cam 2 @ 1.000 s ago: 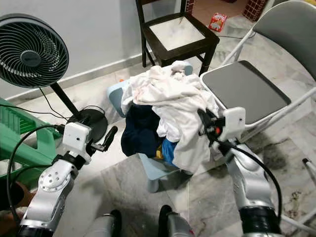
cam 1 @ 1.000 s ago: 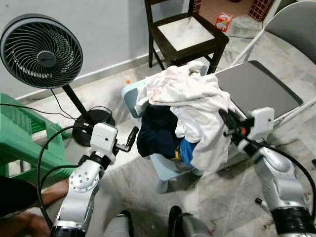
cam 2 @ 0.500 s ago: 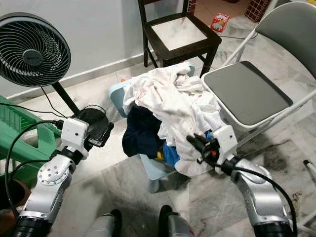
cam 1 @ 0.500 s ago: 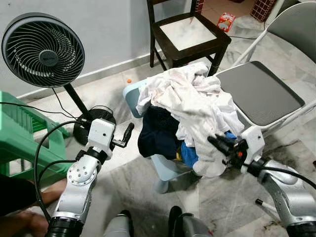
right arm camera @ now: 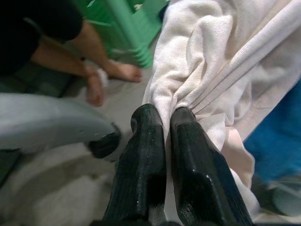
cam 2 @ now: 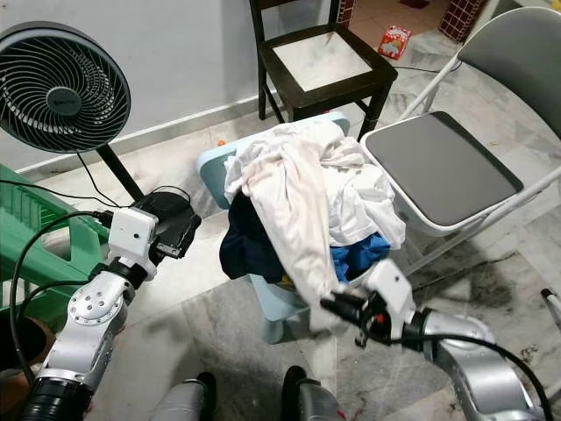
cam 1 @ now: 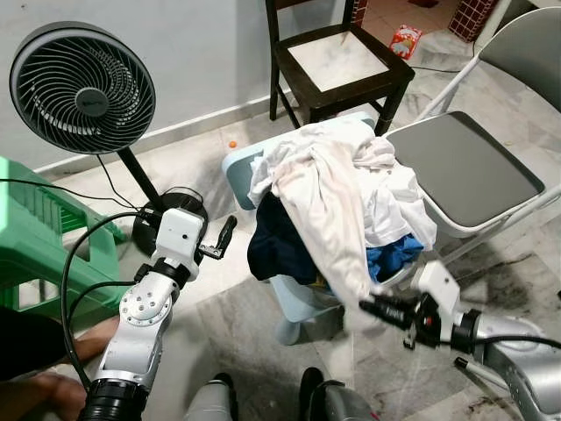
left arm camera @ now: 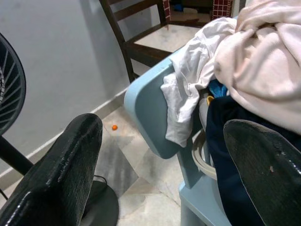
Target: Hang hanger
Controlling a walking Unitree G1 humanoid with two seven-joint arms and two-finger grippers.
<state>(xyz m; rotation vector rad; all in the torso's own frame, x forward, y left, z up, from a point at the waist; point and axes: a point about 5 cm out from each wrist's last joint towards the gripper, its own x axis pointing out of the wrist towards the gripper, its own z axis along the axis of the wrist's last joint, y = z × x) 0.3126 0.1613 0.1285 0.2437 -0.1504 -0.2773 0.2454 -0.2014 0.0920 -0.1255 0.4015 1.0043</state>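
The right claw is clamped on the hem of a white garment, both black fingers pressed together on a fold of the cloth. The garment runs taut from the claw up and back to the pile of laundry heaped on a pale blue stool. White pieces lie on top, a dark navy piece hangs down the side nearer the left claw, and a blue piece sits just behind the right claw.

The left claw hangs apart from the pile, fingers spread wide with nothing between them, pointed at the stool's edge.

Room is tight: a grey folding chair crowds the stool beyond the right claw, and a dark wooden chair stands past the pile near the wall. A black fan on its stand and a green plastic stool hem in the left claw's outer side. Bare marble floor lies open between the two claws and below them.

No hanger can be made out; anything under the heap is hidden. A person's two bare feet show on the floor beside the green stool, the rest of the person cut off.
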